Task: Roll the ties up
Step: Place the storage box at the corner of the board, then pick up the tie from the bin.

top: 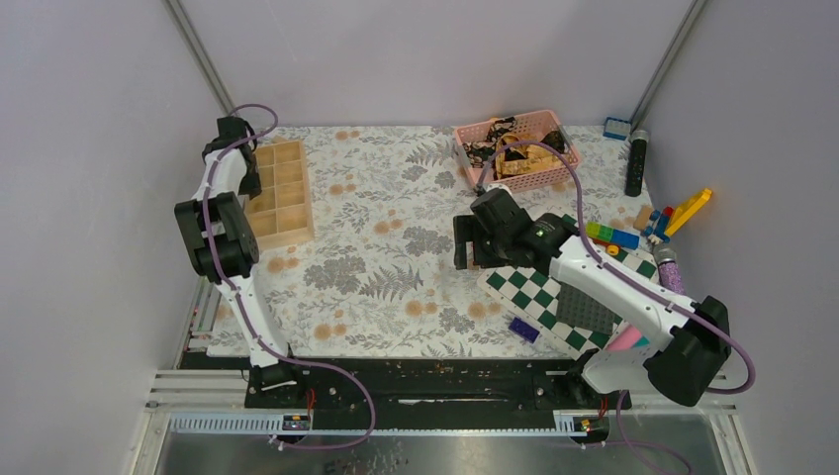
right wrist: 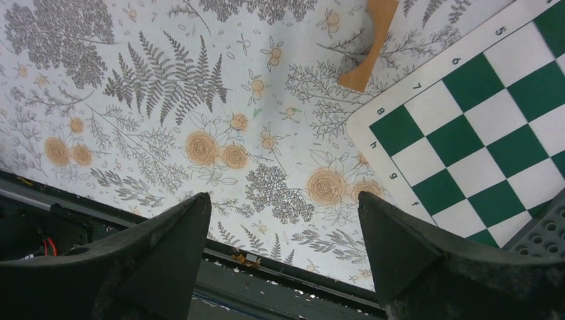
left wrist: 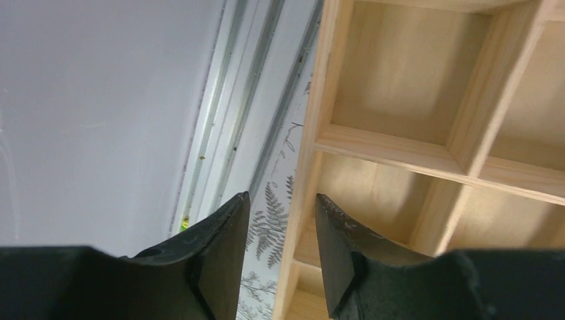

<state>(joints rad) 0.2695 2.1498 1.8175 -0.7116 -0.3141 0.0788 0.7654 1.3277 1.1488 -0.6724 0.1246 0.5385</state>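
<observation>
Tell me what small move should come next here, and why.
Probably move the right gripper to the ties heaped in the pink basket beyond it. Its jaws stand wide and empty over the tablecloth beside the checkered board, so nothing is in hand to roll. The left gripper, open and empty, is at the wooden tray.

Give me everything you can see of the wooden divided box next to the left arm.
The wooden box is pale, unfinished-looking wood: a shallow open rectangle split by thin dividers into two columns of squarish compartments. Every compartment in view looks empty. It lies flat on the floral tablecloth on the left side of the table, its long side running away from the arms. The left gripper hangs over the middle of its left side by the outer wall, partly open. No contact shows.
</observation>
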